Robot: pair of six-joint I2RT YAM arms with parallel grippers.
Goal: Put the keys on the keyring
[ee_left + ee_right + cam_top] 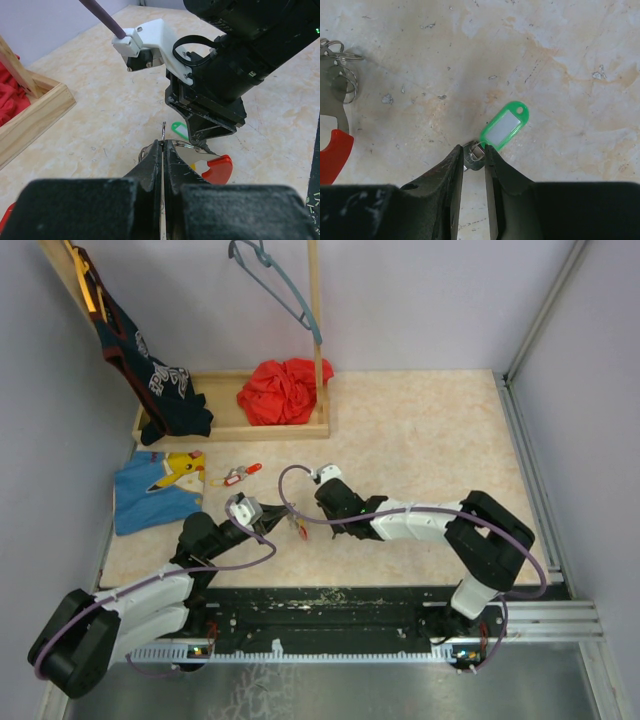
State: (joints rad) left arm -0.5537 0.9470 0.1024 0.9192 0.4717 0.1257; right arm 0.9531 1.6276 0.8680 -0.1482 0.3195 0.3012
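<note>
While L gripper (163, 146) sits fully closed, a thin loop of the grey-metal-and-red-plastic keyring (218, 168) pokes up btwn its black fingertips, so it's pinching that keyring. The rest of the ring's loops and its red piece hang in the air just to the R of those fingers.

R gripper (473, 151) points down right opposite, nearly nose to nose w/ the L one. Its tips stand partway apart, one on each side of the small metal ring on the green plastic key tag w/ white label window (504, 125). The tag lies flat on the surface, close beside the keyring but not joined to it.

Farther out, a red-tagged key (242, 474) lies apart from both grippers, just R of a blue cloth w/ yellow cartoon print (140, 508) at the table's L edge.

The tabletop (430, 430) is beige marbled laminate w/ dark specks and fine scratches. At back L is a wooden rack base (225, 427) w/ upright posts. It holds a crumpled red cloth (280, 390), w/ a navy printed garment (150, 380) draped off one post and a teal hanger (275, 285) on the other. The walls are pale lilac, and an aluminium rail (530, 470) runs along the R edge.
</note>
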